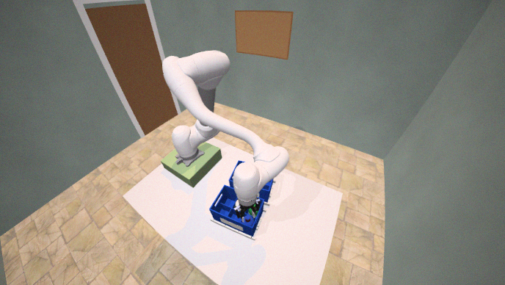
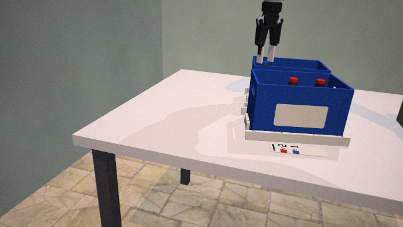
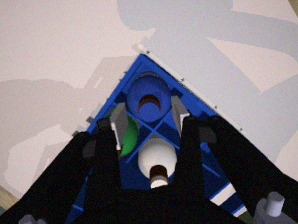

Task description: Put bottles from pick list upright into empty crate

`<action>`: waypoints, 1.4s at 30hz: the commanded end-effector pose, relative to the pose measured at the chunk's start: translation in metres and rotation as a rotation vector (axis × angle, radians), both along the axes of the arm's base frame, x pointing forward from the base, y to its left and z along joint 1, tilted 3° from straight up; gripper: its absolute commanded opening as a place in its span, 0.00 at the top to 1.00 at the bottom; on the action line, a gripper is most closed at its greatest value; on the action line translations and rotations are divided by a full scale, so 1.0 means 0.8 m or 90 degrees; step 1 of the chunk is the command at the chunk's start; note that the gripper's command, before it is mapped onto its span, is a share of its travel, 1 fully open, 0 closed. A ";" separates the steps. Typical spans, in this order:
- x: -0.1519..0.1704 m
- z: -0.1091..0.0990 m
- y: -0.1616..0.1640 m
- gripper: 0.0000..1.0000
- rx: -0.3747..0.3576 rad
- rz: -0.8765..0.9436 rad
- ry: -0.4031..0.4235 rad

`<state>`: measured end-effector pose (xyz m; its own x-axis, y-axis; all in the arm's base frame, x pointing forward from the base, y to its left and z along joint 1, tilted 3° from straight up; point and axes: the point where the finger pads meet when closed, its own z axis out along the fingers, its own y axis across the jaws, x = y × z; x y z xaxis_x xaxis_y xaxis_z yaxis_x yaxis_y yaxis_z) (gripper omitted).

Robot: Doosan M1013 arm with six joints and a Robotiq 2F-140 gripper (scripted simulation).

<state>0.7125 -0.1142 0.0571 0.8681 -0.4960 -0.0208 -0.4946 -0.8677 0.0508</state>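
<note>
My gripper (image 2: 265,57) hangs fingers down over the left corner of the far blue crate (image 2: 290,64), with its fingertips at rim height. It is open, with nothing between the fingers. In the wrist view my gripper (image 3: 149,109) straddles a blue-labelled bottle (image 3: 149,98) with a dark red cap, which stands in the crate's corner cell. A white-labelled bottle (image 3: 157,157) and a green-labelled bottle (image 3: 128,137) stand in cells beside it. The near blue crate (image 2: 299,105) holds two red-capped bottles (image 2: 293,81) (image 2: 320,82). The pick list (image 2: 299,149) shows 2 red and 1 blue.
White rails (image 2: 296,138) border the near crate on the table. The arm's base stands on a green block (image 1: 191,161). The arm's wrist (image 1: 253,180) hides most of one crate in the top view. The table edge runs close in front of the pick list.
</note>
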 end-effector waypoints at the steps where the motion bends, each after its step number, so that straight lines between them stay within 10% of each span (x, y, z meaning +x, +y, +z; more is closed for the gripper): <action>1: 0.000 -0.004 0.000 0.62 0.000 0.000 0.000; 29: -0.001 -0.028 -0.001 0.62 0.000 0.000 0.000; 30: -0.001 -0.025 -0.001 1.00 0.000 0.000 0.000; 42: -0.001 -0.025 -0.001 1.00 0.000 0.000 0.000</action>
<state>0.7117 -0.1148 0.0367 0.8681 -0.4960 -0.0206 -0.4946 -0.8676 0.0507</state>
